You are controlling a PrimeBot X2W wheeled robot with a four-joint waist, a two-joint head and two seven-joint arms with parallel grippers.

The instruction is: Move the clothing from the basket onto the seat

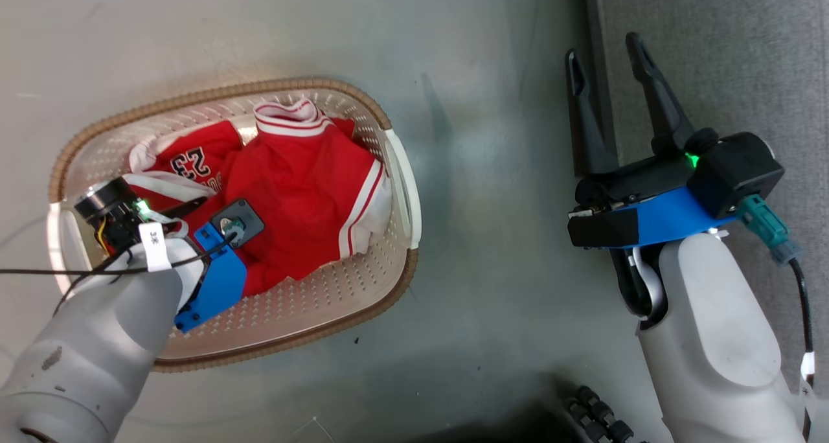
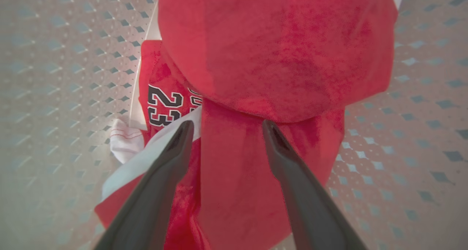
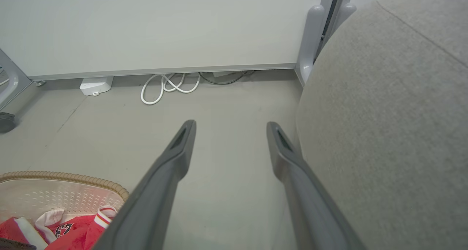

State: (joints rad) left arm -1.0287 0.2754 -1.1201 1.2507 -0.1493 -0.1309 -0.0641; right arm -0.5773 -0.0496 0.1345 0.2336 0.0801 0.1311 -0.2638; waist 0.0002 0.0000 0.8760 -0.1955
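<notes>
The clothing (image 1: 304,190), bright red soft sports fabric with white striped trim, lies heaped inside the cream-white perforated plastic laundry basket (image 1: 337,287), which has a brown woven-look rim and stands on the smooth grey floor (image 1: 492,171). One piece bears the numerals 23, edged in white; a second, with a striped collar, lies over it (whether more hide beneath, I cannot tell). There is one basket and one large grey fabric-upholstered seat (image 1: 732,61), well apart from the basket. The left gripper (image 2: 226,124) reaches down into the basket, its two dark fingers spread with a red fold between them, not clamped. The right gripper (image 1: 602,46) hangs beside the seat's edge, fingers spread, holding nothing.
</notes>
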